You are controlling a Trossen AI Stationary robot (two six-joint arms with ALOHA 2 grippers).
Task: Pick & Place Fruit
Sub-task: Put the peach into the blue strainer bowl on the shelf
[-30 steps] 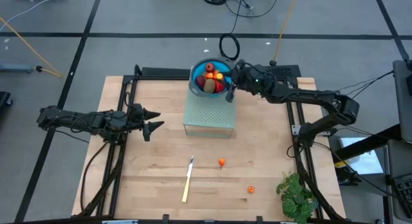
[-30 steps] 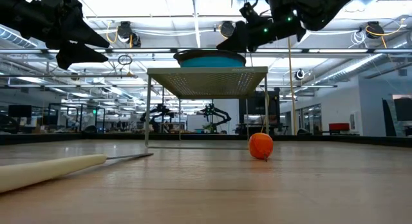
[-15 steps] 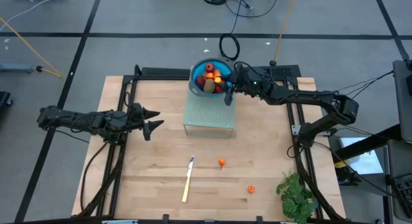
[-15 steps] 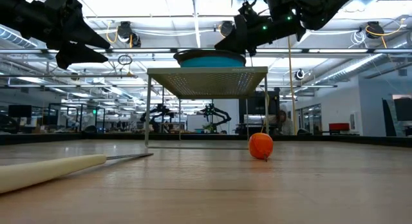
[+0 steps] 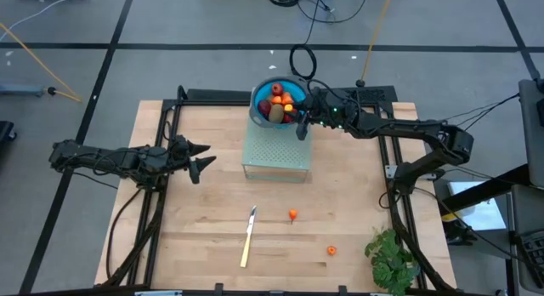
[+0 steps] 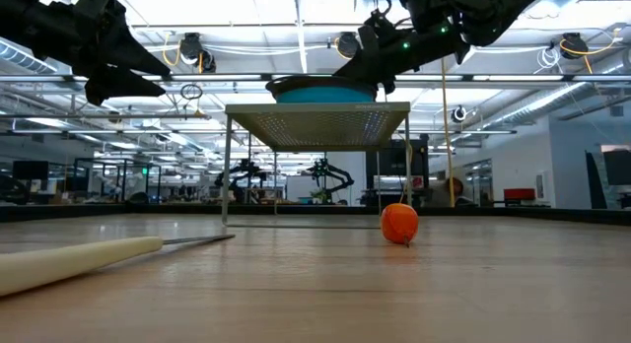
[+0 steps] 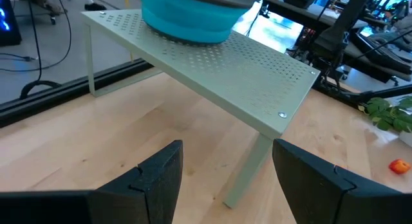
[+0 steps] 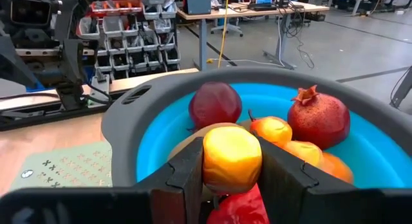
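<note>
Fruit fills the blue bowl on the perforated metal shelf at upper centre of the high view. Our table spreads below it. Our left gripper hangs at mid-left, well apart from the shelf, its fingers spread with nothing between them, as the left wrist view shows. Our right gripper reaches in from the right to the bowl's rim. From above we cannot see what it carries; the right wrist view shows its fingers clamped on a yellow-orange fruit over the bowl, with a dark red ball, a pomegranate and more orange pieces behind. A leafy bunch sits lower right. A knife lies at lower centre. Two tiny orange bits rest on the wood; the low view shows only one, under the shelf's edge.
</note>
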